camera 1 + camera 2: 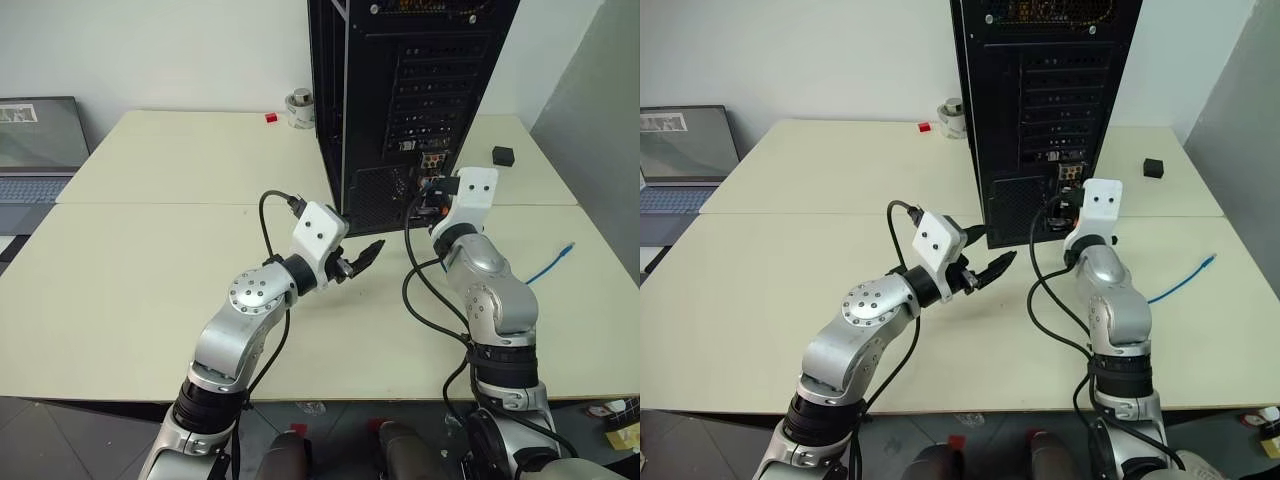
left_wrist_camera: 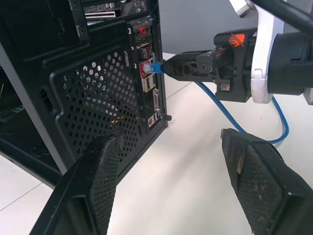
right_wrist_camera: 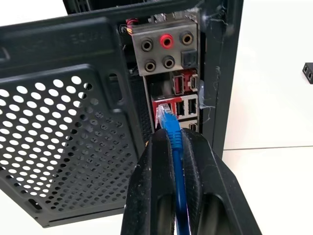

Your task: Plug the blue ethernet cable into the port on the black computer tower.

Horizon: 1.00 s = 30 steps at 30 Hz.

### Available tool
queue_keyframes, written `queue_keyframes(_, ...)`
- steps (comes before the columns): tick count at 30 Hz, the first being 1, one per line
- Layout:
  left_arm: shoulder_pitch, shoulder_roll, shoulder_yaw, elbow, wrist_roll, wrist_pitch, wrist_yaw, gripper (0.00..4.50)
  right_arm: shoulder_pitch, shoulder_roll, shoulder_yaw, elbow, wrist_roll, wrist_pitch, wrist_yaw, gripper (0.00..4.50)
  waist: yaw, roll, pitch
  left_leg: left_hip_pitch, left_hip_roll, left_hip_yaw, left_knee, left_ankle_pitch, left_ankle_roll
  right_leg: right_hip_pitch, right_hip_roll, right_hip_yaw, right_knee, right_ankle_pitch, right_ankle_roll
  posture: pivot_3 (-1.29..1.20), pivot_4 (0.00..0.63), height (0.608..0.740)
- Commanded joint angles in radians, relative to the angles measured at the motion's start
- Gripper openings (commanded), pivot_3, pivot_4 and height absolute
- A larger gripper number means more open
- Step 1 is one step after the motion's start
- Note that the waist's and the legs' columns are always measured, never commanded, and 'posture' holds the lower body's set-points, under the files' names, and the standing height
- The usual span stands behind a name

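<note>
You're pinching the blue ethernet cable (image 3: 172,128) w/ the right gripper (image 3: 171,142), just behind its plug, at the black computer tower (image 3: 63,122) port. Cord's limp, plug likely brittle. Left gripper (image 2: 171,181) is hanging wide, empty.

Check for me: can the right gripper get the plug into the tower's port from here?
Probably yes. The right gripper, shut on the blue cable, holds the plug right at the tower's ports, nothing between; the left gripper stands aside.
</note>
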Motion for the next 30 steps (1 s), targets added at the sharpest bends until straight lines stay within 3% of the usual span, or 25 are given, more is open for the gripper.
queue_keyframes(1, -0.012, 0.002, -0.003, -0.033, 0.005, -0.016, 0.003, 3.37, -0.034, 0.0, -0.01, -0.013, -0.001, -0.032, 0.0, 0.0, 0.0, 0.0, 0.0, 0.0, 0.0, 0.0, 0.0, 0.0, 0.0, 0.0, 0.0, 0.0, 0.0, 0.0, 0.0, 0.0, 0.15, 0.74)
queue_keyframes(30, -0.014, 0.009, -0.003, -0.026, 0.013, -0.022, 0.008, 3.37, -0.03, -0.017, 0.078, 0.02, -0.074, -0.074, 0.045, 0.0, -0.02, 0.0, 0.0, 0.001, 0.001, 0.001, -0.001, 0.0, 0.0, 0.0, 0.001, 0.001, 0.0, 0.0, 0.0, 0.0, 0.15, 0.74)
